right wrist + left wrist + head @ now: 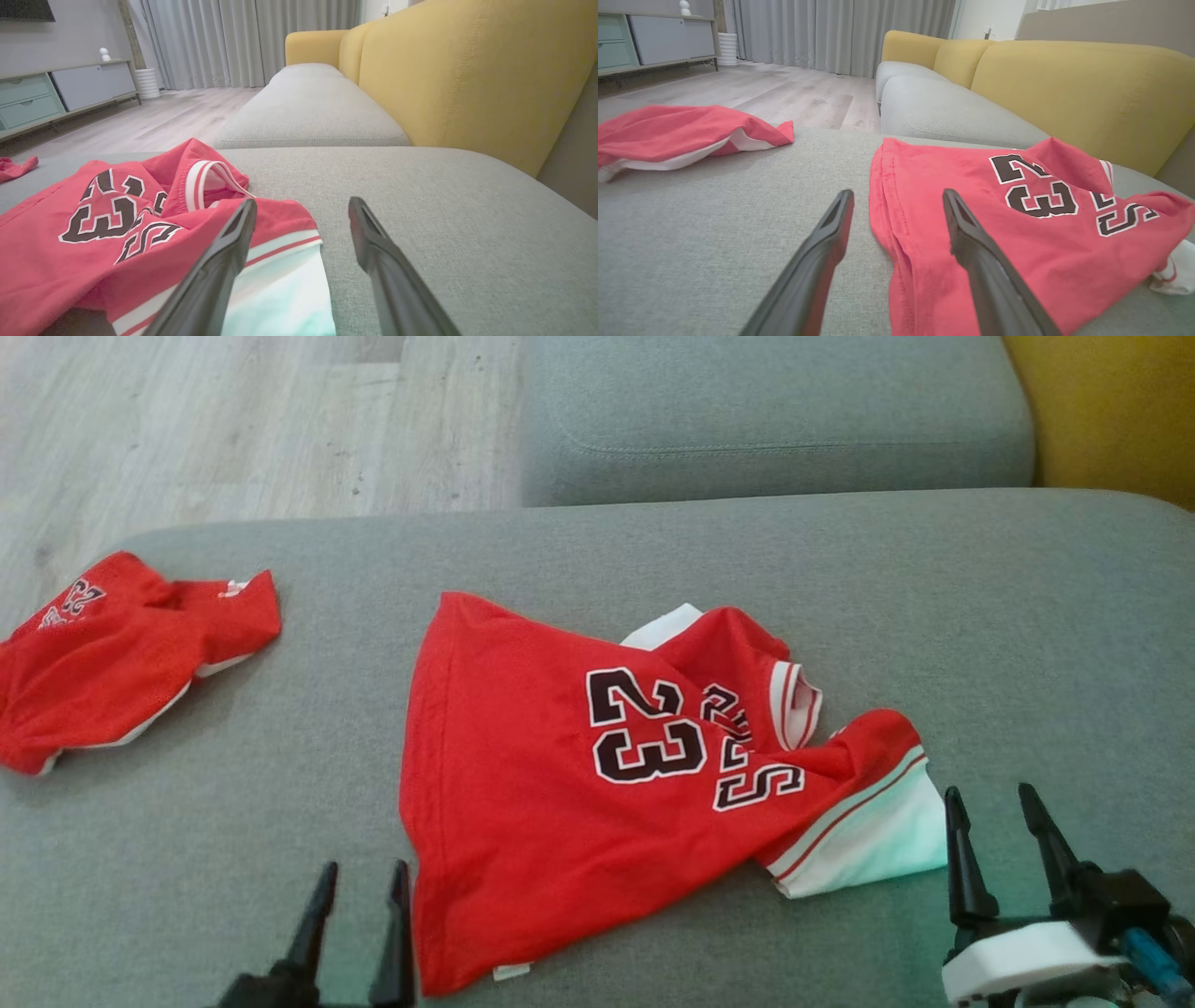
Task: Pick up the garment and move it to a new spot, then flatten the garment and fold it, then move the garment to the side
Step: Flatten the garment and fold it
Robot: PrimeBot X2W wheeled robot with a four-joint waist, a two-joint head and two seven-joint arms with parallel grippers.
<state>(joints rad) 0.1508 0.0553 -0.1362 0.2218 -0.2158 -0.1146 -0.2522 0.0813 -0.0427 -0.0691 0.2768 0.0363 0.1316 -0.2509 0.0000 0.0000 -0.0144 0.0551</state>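
Left hand [365,866] gapes beside the red garment [541,784] numbered 23.

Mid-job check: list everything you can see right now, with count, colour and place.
jersey numbered 23: one, red with white trim, crumpled mid-cushion
second garment: one, red with white trim, bunched at the cushion's left edge
near seat cushion: one, grey, under both garments
far seat cushion: one, grey, beyond the near one
backrest: yellow, along the right
floor: pale wood, beyond on the left
curtains: grey, far wall
cabinet: one, pale green and grey, far left
left gripper: one, dark fingers, open, at the jersey's left edge
right gripper: one, dark fingers, open, by the jersey's white-trimmed right end
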